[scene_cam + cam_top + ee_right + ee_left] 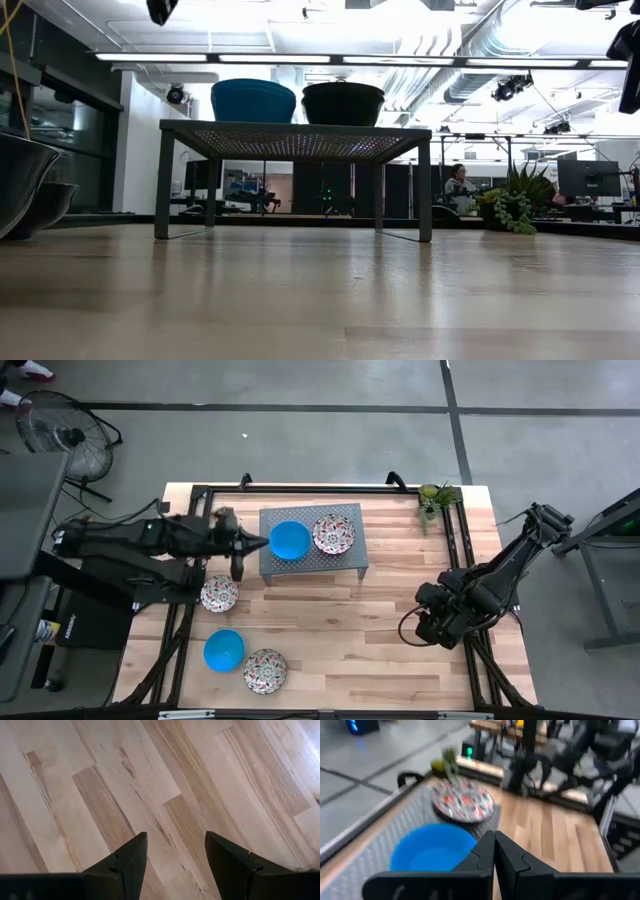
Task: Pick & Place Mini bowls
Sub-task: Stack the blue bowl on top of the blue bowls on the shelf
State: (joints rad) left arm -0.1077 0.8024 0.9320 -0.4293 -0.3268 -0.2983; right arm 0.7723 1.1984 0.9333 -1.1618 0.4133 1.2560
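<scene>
**Q:** Pale wooden planks form the table [400, 660]; what is set on it?

**A:** A grey perforated stand [345, 560] is placed near the far edge, with a blue bowl [288, 539] and a speckled bowl [333, 533] on it. Three more bowls [219, 594] are seen near the left edge.

**Q:** Which gripper is nearer?

**A:** The left gripper [262, 543], closed and empty, is held just beside the stand's left edge, the blue bowl directly ahead. The right gripper [175, 855], partly open and empty, is kept near the right edge.

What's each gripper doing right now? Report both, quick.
Left gripper: shut, holding nothing, at the edge of the grey stand beside the blue bowl.
Right gripper: open, empty, over bare table.
</scene>
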